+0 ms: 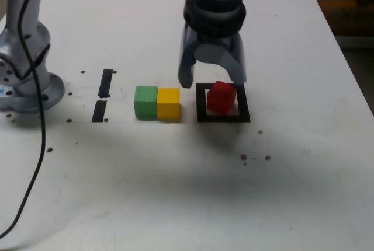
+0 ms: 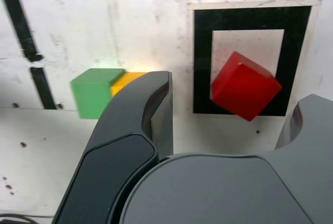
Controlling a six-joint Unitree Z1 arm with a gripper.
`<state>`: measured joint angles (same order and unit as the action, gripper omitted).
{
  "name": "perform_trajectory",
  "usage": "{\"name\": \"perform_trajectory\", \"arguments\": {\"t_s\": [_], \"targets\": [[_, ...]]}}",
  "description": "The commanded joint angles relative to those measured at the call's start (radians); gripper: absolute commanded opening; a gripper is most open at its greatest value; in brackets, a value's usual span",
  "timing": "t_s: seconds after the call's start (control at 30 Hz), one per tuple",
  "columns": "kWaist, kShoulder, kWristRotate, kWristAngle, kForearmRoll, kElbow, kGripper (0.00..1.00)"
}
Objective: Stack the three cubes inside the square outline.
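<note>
Cubes red point(image 1: 221, 97), yellow point(image 1: 168, 103) and green point(image 1: 145, 101) bear no legible writing.

You see a gripper point(image 1: 211, 80) with two curved, blue-grey fingers point(image 1: 185, 64) of smooth plastic, joined under a black ribbed collar point(image 1: 215, 16) and a silvery grey wrist housing. In the wrist view its shell point(image 2: 218, 187) looks matte grey with darker inset panels. The silver arm base point(image 1: 26, 82) carries a black cable point(image 1: 36, 146).
</note>
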<state>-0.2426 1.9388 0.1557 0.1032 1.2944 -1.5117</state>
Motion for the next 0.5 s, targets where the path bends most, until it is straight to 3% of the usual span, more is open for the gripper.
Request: {"name": "perform_trajectory", "arguments": {"t_s": [0.0, 0.47], "targets": [[-0.003, -0.028, 0.010, 0.003, 0.014, 0.002, 0.82], [-0.025, -0.134, -0.003, -0.034, 0.093, 0.036, 0.86]]}}
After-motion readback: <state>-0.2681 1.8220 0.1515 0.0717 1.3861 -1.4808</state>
